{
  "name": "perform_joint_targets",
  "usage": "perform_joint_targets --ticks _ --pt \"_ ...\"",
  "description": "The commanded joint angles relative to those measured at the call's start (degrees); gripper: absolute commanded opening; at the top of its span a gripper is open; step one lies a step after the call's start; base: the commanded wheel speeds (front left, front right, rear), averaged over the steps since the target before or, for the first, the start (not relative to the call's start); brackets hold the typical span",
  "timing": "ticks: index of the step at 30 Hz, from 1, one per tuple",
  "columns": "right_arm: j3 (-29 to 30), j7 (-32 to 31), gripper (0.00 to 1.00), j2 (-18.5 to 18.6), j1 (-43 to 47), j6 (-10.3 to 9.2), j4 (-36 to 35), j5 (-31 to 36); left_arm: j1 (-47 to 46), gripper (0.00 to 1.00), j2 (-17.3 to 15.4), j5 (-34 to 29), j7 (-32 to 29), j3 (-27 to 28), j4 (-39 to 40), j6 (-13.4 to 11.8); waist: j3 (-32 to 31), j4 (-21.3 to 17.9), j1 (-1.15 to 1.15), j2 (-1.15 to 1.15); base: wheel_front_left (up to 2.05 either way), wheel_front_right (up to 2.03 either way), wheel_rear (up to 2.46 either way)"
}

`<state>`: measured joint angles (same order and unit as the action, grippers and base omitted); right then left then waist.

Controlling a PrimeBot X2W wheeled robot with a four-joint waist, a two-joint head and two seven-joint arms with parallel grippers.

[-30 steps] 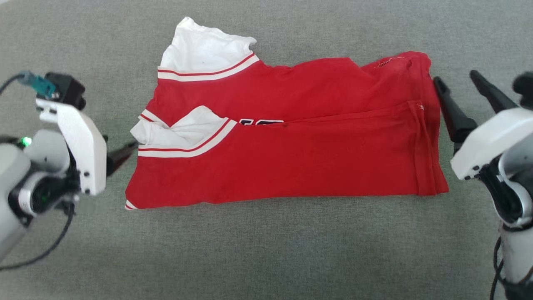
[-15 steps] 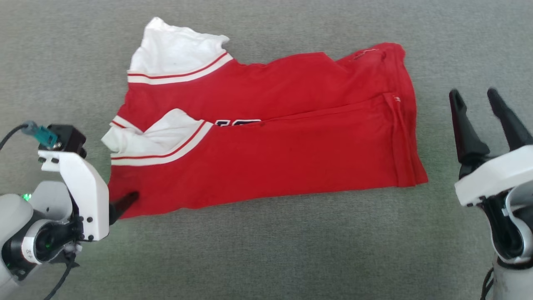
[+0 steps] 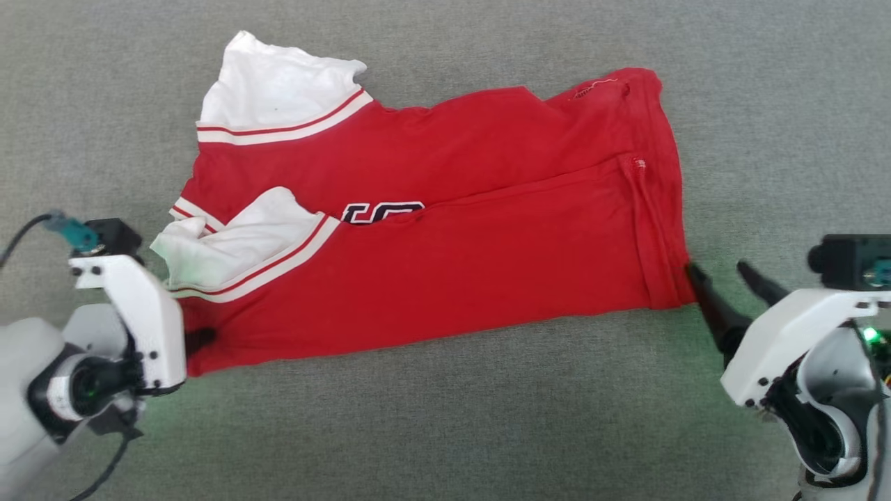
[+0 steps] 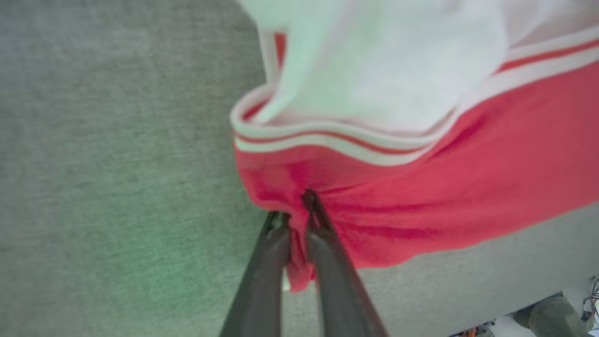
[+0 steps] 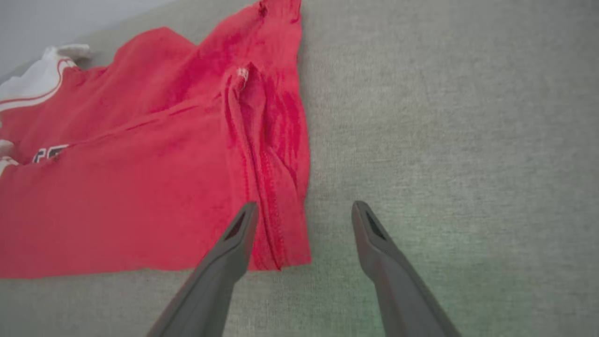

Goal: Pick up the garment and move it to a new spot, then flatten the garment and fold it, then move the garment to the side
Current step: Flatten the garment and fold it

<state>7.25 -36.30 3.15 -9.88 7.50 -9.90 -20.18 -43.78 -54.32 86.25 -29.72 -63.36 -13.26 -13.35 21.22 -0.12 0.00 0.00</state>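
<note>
With the garment (image 3: pixel 445 229) lying half-folded on the grey cloth surface (image 3: pixel 445 417), my left gripper (image 4: pixel 292 206) seemingly pinching its near corner (the view is blurred) and my right gripper (image 5: pixel 304 210) wide open at the hem, I fear a thin pinch could slip and undo the fold.

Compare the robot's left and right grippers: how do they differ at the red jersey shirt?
The left gripper has fingers nearly together, pinching the near corner of the red jersey shirt with white sleeves; the right gripper has fingers wide apart, holding nothing. The left is at the sleeve end, the right at the hem end. Both have long dark fingers low over the grey fabric surface.
</note>
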Motion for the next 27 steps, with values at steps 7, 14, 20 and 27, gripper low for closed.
perform_joint_targets --ticks 7,14,20,27 --pt "-0.88 -9.60 1.00 1.17 -2.19 -0.03 3.34 0.72 0.53 0.00 6.50 -1.56 -0.78 -3.06 -3.43 2.47 0.02 2.13 0.00 0.00 0.00 0.00 0.00" --pt "-2.82 -16.96 1.00 2.33 -6.56 -0.03 11.41 3.68 -1.24 0.00 9.42 -2.95 -0.38 -3.30 -5.44 4.50 0.47 4.20 0.00 0.00 0.00 0.00 0.00" --pt "-7.57 -21.01 0.00 4.31 -7.32 -0.01 16.18 3.95 -1.92 0.00 10.73 -3.20 0.04 -3.22 -6.51 5.34 0.59 4.98 0.00 0.00 0.00 0.00 0.00" --pt "-8.74 -23.23 0.00 7.68 -8.12 -0.03 13.62 0.87 -1.99 0.06 9.31 -2.20 0.25 -2.12 -6.26 5.63 0.04 5.35 0.00 0.00 0.00 0.00 0.00"
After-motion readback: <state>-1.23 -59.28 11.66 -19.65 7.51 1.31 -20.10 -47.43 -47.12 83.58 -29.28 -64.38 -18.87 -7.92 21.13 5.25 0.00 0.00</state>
